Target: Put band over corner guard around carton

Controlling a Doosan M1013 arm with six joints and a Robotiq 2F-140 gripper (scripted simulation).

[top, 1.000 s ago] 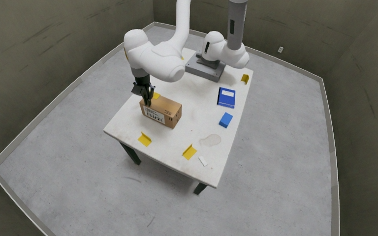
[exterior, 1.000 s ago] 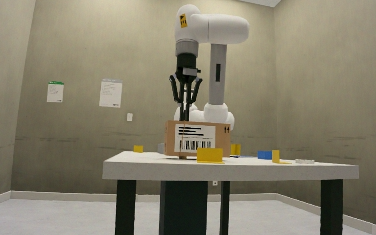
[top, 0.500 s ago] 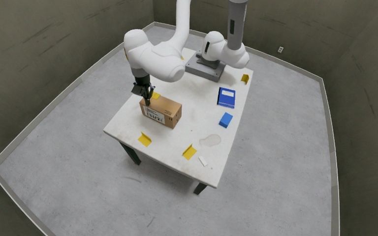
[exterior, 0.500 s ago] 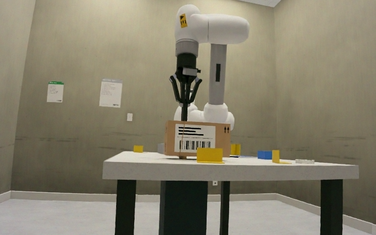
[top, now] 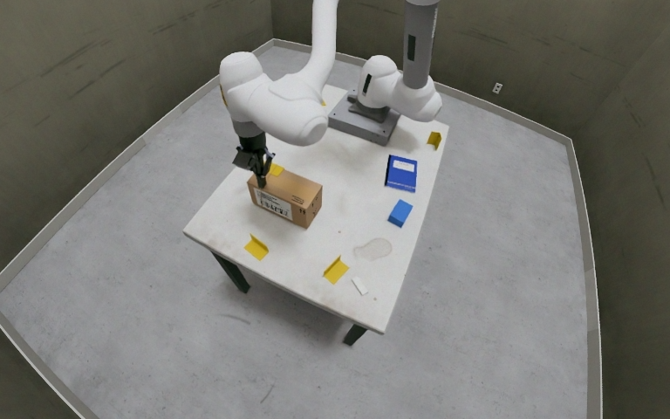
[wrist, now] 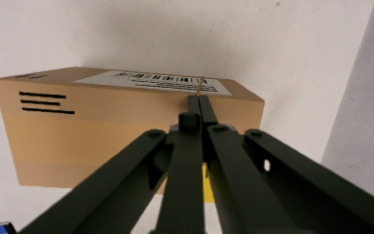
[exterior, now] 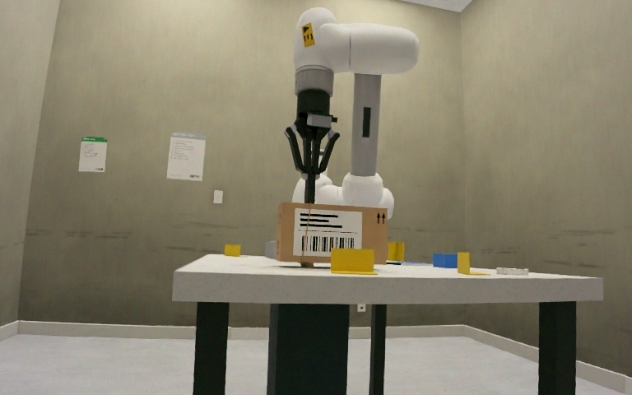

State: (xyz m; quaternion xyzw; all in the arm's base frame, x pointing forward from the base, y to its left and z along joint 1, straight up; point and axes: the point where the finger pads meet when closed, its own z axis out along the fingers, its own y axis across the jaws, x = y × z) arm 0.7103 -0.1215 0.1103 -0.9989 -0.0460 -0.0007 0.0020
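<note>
A brown carton [top: 296, 195] [exterior: 374, 233] [wrist: 97, 127] with a barcode label stands near the left side of the white table [top: 306, 257]. A thin tan band [exterior: 307, 233] [wrist: 200, 86] runs down over the label near the carton's left end. My gripper [top: 260, 183] [exterior: 309, 200] [wrist: 197, 109] points straight down at the carton's top edge, with its fingers pressed together on the band where it crosses that edge. A small tan piece [exterior: 306, 264] shows under the carton's bottom edge below the band. I cannot make out the corner guard for certain.
Yellow angle markers [top: 256, 247] [top: 335, 270] [top: 434, 140] [top: 275, 169] stand on the table. A blue book [top: 400, 173], a blue block [top: 399, 212] [exterior: 443, 259] and a small white piece [top: 359, 285] lie to the right. The arm's grey base [top: 363, 120] is at the back.
</note>
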